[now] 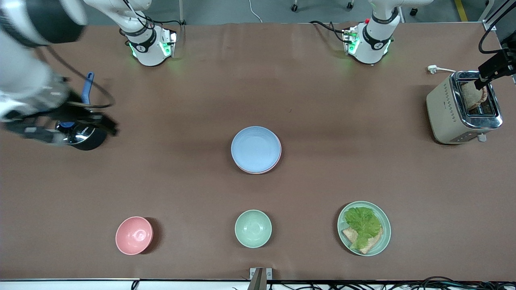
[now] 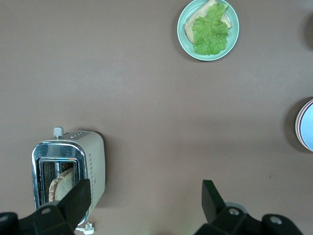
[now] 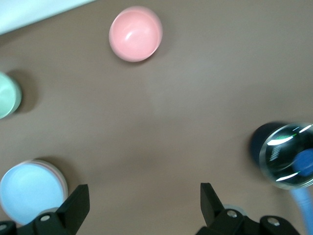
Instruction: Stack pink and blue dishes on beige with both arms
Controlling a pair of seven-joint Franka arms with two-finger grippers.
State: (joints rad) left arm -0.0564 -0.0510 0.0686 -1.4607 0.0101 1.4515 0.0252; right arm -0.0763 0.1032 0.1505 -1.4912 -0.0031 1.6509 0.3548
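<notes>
Blue dish (image 1: 255, 148) lies on pink dish (image 1: 258, 171), mid-table.

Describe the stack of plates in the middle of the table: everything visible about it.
The stack of plates sits flat near the table's centre, farther from the front camera than the mint-green bowl. The blue plate lies on top: round, shallow, matte pastel, empty, with a low raised rim. Under it only the thin edge of the pink plate shows; a pale edge at the very bottom shows in the left wrist view, its colour unclear. Neither tool touches it; both are open and away from it.
</notes>
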